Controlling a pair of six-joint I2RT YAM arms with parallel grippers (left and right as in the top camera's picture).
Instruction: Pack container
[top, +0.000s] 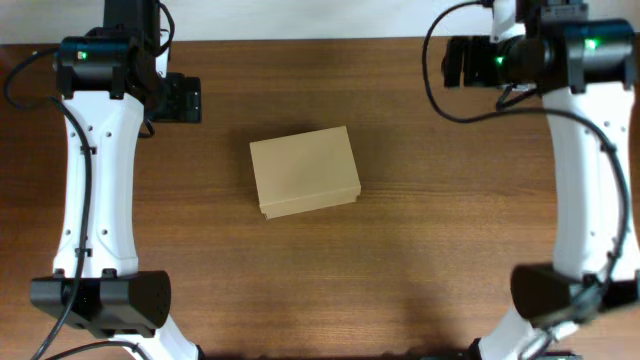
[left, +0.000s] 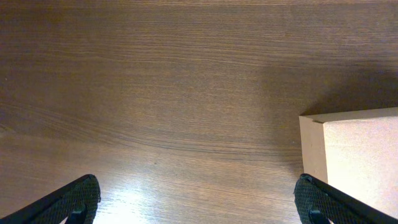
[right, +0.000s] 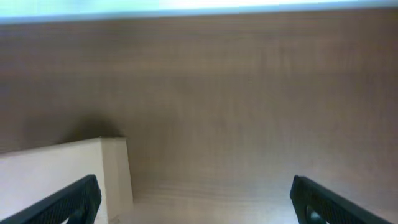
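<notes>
Container (top: 304, 171) sits lid-side up at bench (top: 400, 260) centre; left pincer (top: 183, 98) at 10 o'clock, right pincer (top: 458, 62) at 2 o'clock, both spread apart, empty, parked clear, probably leaving access.

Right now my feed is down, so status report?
Left gripper open, right gripper open, both empty. Container closed, mid-table, untouched. Nothing in the way.

The work surface is formed by a dark brown wooden table (top: 400, 250) with a fine grain running along its length. A pale, off-white strip (top: 300, 18) is seen beyond the far edge of the table; whether it is wall or floor cannot be determined. Soft reflections of overhead light are visible on the tabletop in the wrist views.
</notes>
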